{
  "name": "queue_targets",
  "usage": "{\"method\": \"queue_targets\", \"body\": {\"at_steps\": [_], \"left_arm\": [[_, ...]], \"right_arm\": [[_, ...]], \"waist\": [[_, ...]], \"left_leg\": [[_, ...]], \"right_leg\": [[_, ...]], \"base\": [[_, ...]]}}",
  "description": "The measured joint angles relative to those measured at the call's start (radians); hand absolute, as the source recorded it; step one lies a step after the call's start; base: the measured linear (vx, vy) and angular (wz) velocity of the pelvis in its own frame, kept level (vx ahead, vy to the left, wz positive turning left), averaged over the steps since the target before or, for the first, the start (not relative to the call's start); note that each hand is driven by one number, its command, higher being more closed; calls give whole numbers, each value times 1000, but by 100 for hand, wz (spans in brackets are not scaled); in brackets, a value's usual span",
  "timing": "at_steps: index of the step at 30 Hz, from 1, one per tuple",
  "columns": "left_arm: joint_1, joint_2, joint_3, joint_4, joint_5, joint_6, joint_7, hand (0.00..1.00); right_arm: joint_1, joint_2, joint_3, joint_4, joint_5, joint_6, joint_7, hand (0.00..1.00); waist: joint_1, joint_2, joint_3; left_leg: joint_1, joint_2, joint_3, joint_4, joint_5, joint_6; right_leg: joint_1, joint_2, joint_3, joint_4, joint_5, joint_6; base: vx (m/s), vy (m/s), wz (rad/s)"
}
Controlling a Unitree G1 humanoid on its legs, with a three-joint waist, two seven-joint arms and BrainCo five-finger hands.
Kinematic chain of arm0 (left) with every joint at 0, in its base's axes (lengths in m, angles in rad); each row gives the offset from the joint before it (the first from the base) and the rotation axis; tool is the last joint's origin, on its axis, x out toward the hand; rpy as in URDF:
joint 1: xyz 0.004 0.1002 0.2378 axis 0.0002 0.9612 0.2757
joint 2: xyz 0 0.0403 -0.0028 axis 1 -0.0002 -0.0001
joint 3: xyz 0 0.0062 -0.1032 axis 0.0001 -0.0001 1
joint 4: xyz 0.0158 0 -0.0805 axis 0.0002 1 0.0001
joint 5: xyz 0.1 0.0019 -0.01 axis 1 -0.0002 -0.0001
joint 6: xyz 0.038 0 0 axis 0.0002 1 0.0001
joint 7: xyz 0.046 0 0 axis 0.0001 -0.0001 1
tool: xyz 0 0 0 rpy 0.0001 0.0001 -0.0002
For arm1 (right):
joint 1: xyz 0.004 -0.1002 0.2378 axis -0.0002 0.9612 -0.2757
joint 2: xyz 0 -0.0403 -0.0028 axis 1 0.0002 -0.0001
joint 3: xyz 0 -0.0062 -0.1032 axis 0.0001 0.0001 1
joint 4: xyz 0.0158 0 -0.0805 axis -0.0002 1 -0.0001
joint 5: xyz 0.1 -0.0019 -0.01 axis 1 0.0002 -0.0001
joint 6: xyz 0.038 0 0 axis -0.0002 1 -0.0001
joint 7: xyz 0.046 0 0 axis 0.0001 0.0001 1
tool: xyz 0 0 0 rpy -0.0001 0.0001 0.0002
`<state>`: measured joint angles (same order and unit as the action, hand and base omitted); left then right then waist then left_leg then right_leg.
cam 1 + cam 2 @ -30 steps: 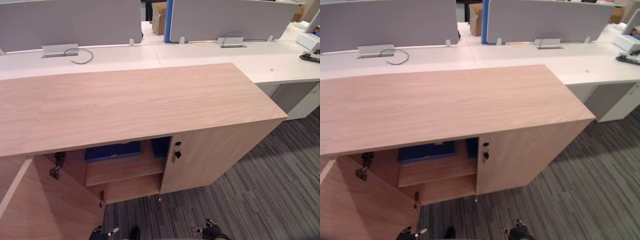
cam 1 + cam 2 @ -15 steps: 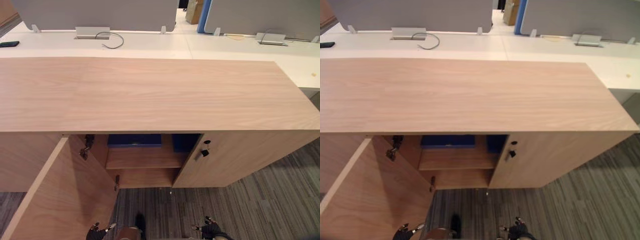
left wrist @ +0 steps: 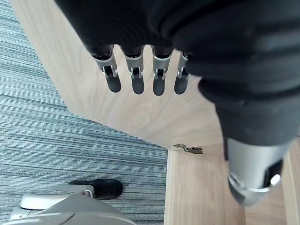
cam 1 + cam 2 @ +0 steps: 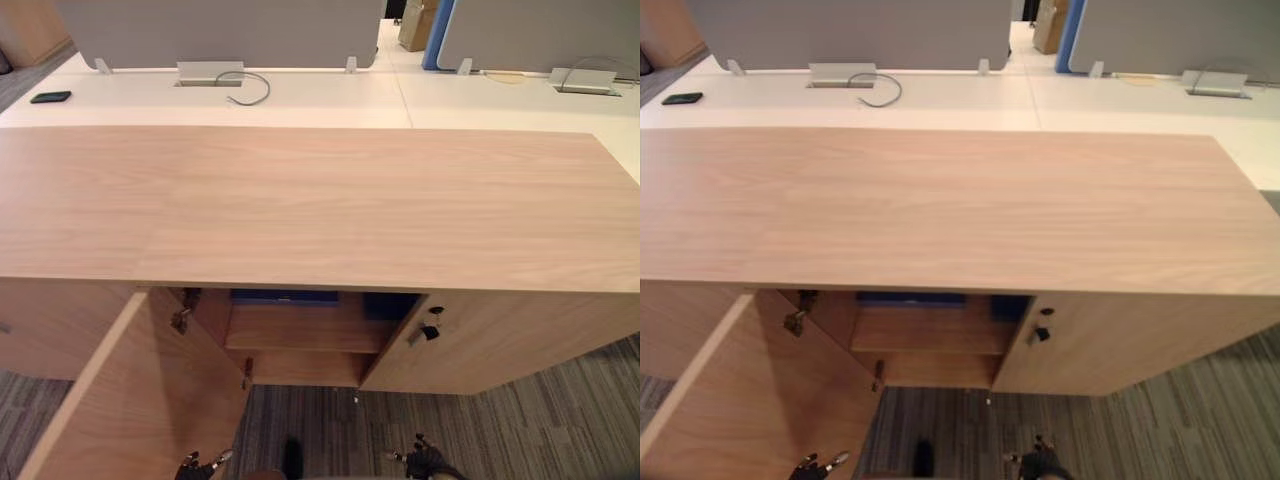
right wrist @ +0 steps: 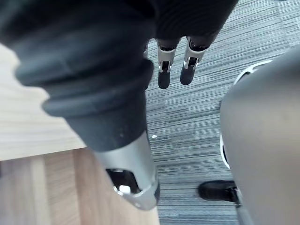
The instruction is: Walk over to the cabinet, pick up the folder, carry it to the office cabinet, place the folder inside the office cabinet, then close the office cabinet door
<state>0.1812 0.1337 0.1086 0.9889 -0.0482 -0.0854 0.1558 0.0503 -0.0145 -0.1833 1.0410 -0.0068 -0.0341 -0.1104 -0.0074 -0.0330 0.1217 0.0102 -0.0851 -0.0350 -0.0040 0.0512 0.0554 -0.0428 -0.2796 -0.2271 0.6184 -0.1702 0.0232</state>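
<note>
The blue folder (image 4: 285, 296) lies flat on the upper shelf (image 4: 300, 332) inside the office cabinet (image 4: 320, 200), tucked under the front edge of the wooden top so that just a strip of it shows. The cabinet's left door (image 4: 140, 400) stands swung out toward the robot, its hinges bare, while the right door (image 4: 500, 335) is closed with a key (image 4: 430, 327) in its lock. The left hand (image 3: 136, 77) hangs beside the open door with fingers straight and relaxed, holding nothing; the right hand (image 5: 169, 70) hangs over the grey carpet (image 4: 560, 420), fingers likewise loose and empty. Behind the cabinet a white desk (image 4: 320, 98) carries a black phone (image 4: 50, 97) and a looped cable (image 4: 250, 88) below grey screens (image 4: 220, 30). Compared with a second ago the camera has swung to face the cabinet squarely; folder and door lie as before.
</note>
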Motion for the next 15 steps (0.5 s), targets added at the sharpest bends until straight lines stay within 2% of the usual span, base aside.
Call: {"method": "queue_targets", "body": {"at_steps": [1, 2, 4, 6, 7, 8, 11, 15], "left_arm": [[-13, 2, 0, -2, 3, 2, 1, 0], [-16, 2, 4, -5, 5, 1, 2, 0], [-26, -2, 36, -7, 12, -1, 3, 0], [-25, -6, 60, -10, 17, -2, 3, 0], [-20, -7, 92, -10, 17, -2, 5, 0], [-18, -20, 123, -8, 17, 0, 11, 0], [-18, -33, 150, -4, 15, -1, 12, 0], [-29, -46, 132, 7, 14, -14, 12, 0]], "right_arm": [[27, 11, 0, -49, -2, 0, 0, 0], [40, 18, -2, -65, -6, -2, 0, 0], [45, 30, -13, -66, -10, -4, 0, 0], [55, 38, -12, -63, -9, -6, 2, 0], [61, 49, -12, -55, -9, -5, 2, 0], [65, 50, -13, -48, -11, -5, 7, 0], [69, 47, -13, -44, -12, -6, 8, 0], [66, 39, -14, -4, -3, -7, 7, 0]], "waist": [[0, -5, -3], [1, -10, -5], [2, -24, -15], [7, -40, -31], [11, -61, -44], [20, -63, -58], [20, -53, -75], [14, -47, -113]], "left_leg": [[-11, 0, -53, 43, -20, 0], [-11, -4, -85, 52, -26, -3], [-8, -19, -143, 52, -41, -6], [-11, -21, -127, 43, -51, -3], [-18, -27, -115, 45, -62, -10], [-21, -13, -100, 47, -78, -24], [-27, 30, -63, 44, -89, -59], [8, 50, -80, 1, -64, -73]], "right_leg": [[-54, 18, 83, 73, -44, 8], [-73, 44, 152, 60, -58, 22], [-80, 88, 323, -80, -76, 66], [-67, 78, 329, -249, -30, 117], [-61, 66, 303, -336, 82, 120], [-46, 68, 279, -374, 73, 129], [-23, 97, 262, -440, 74, 128], [27, 115, 232, -500, 78, 121]], "base": [[42, -2, 120], [51, -23, 134], [29, -84, 118], [49, -131, 80], [156, -236, 23], [173, -244, 5], [157, -187, -10], [157, -76, 18]]}}
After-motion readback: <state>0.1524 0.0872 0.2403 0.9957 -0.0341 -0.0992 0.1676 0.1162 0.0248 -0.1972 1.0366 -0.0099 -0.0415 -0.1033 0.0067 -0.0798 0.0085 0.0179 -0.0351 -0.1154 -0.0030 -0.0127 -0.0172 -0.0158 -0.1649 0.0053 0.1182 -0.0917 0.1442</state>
